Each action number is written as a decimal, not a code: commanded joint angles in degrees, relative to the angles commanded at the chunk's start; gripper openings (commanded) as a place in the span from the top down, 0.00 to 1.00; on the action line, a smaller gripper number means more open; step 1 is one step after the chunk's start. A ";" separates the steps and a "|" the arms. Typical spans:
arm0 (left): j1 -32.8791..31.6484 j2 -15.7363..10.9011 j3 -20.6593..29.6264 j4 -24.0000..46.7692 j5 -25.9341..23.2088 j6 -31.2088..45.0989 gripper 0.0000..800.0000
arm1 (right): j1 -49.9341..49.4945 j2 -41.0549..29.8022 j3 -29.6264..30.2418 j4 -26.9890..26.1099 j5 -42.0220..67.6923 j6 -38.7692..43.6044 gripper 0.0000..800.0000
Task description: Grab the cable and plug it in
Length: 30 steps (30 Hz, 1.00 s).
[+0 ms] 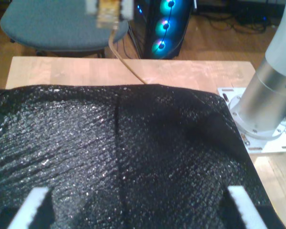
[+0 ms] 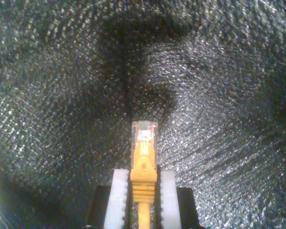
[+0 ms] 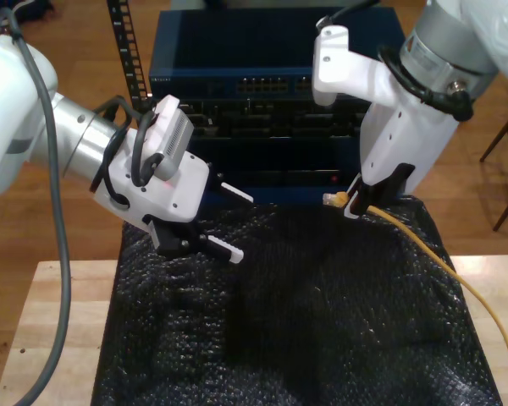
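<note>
The cable [image 3: 457,271] is pinched near its plug [image 2: 144,136] by my second gripper [image 2: 144,188]; my first gripper [image 3: 224,224] hangs wide open, holding nothing, above the black mat [image 3: 322,338].

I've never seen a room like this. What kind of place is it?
Probably a computer or robotics lab. Blue network boxes with rows of sockets stand behind the table, a glowing computer tower sits on the floor, and my second gripper holds a yellow cable.

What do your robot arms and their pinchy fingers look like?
My arms are glossy white shells with silver metal joints and black cables looped along them. My first gripper has a white boxy body, a black base and white-tipped fingers. My second gripper has black fingers with white ridged pads.
</note>
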 joint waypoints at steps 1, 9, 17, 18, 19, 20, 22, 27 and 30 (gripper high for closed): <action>-0.44 0.00 0.00 -0.44 0.00 -0.09 0.00 | 0.00 -0.44 0.00 0.44 0.00 0.00 0.99; -1.93 0.09 -1.85 -5.10 -0.35 -0.18 0.00 | 0.09 -2.73 -0.09 2.02 0.53 0.00 0.99; -2.20 2.02 -2.37 -9.58 -0.35 0.00 0.00 | 0.00 -3.87 -0.18 2.11 0.35 0.00 0.99; -2.37 2.02 -2.46 -9.85 -0.26 0.09 0.00 | 0.00 -3.87 -0.26 2.11 0.35 0.00 0.99; -2.73 1.93 -2.46 -10.02 -0.26 0.09 0.00 | 0.00 -3.87 -0.26 2.11 0.26 -0.09 0.99; -3.16 1.93 -2.46 -10.11 -0.26 0.09 0.00 | 0.09 -3.87 -0.26 2.11 0.18 -0.18 0.99; -3.87 1.85 -2.55 -10.20 -0.18 0.18 0.00 | 0.00 -3.87 -0.09 2.02 0.18 -0.79 0.99; -3.96 1.41 -2.46 -10.20 0.35 0.35 0.00 | -0.09 -3.78 0.09 1.85 0.09 -1.23 0.99; -3.87 0.88 -2.46 -10.64 0.44 0.44 0.00 | 0.09 -3.69 0.09 1.93 0.00 -1.23 0.99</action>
